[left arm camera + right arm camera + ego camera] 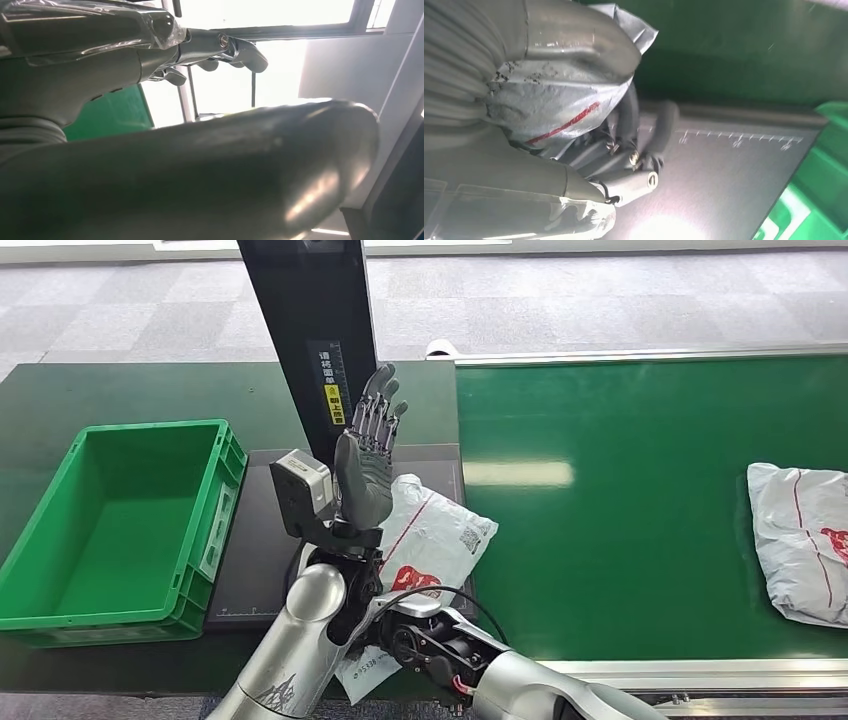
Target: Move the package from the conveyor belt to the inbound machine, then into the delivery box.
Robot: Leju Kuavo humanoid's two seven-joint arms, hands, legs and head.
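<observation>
Showing the package (435, 535), a soft white plastic mailer with red print and a code label, lying partly on the dark scanning plate (250, 570) of the inbound machine, beside its black upright post (310, 330), with its near end running down toward the robot's body. The right hand (624, 150) grips the mailer: in the right wrist view the film bunches and creases between the thick thumb and the darker fingers (664, 125), which curl round the bag's edge just above the plate's ruled surface. The left hand (368, 455) stands raised above the plate, palm upright, fingers spread and holding nothing; the left wrist view confirms that the fingers are apart and bare. The green delivery box (120, 520) stands just beside the plate on the robot's left. A second package (800, 550) rests well apart on the green conveyor belt (620, 540), at its right edge. Judged from its crumpled skin and the way it drapes, the mailer is light, limp and rather slick; it is likely to sag, fold and swing when lifted, and a pinch on loose film alone could slip. A firmer hold would probably gather a fold of film near the bag's edge, or close round whatever bulk the contents give, with the label face left uncovered toward the machine. The contents cannot be made out, so fragility cannot be judged. The step into the box is not yet done.
</observation>
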